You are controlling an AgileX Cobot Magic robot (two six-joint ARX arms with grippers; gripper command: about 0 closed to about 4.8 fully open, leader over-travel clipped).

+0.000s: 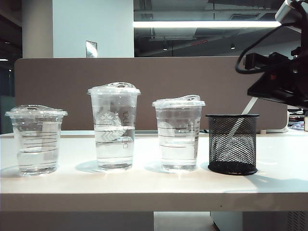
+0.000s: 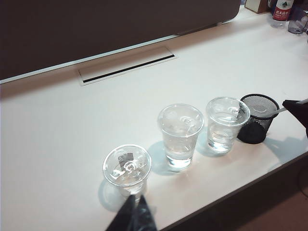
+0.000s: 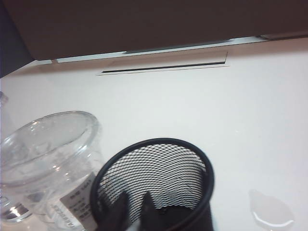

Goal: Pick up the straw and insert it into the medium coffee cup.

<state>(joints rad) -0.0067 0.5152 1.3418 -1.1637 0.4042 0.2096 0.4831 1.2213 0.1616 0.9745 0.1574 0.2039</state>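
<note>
Three clear lidded plastic cups w/ water stand in a row on white bench (image 1: 144,185); medium cup (image 1: 178,133) rightmost. Right of it, round black mesh holder (image 1: 233,143) w/ thin white straw (image 1: 239,123) leaning inside. Right end effector (image 3: 134,209) above holder, clenched around straw. Left end effector (image 2: 132,217) near bench's front edge, clenched, empty. Brown partition (image 1: 57,91) behind.

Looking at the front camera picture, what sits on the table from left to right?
Shortest clear cup → tallest clear cup → medium coffee cup → black mesh holder, the straw leaning out of it → right gripper's arm above, at the right edge.
</note>
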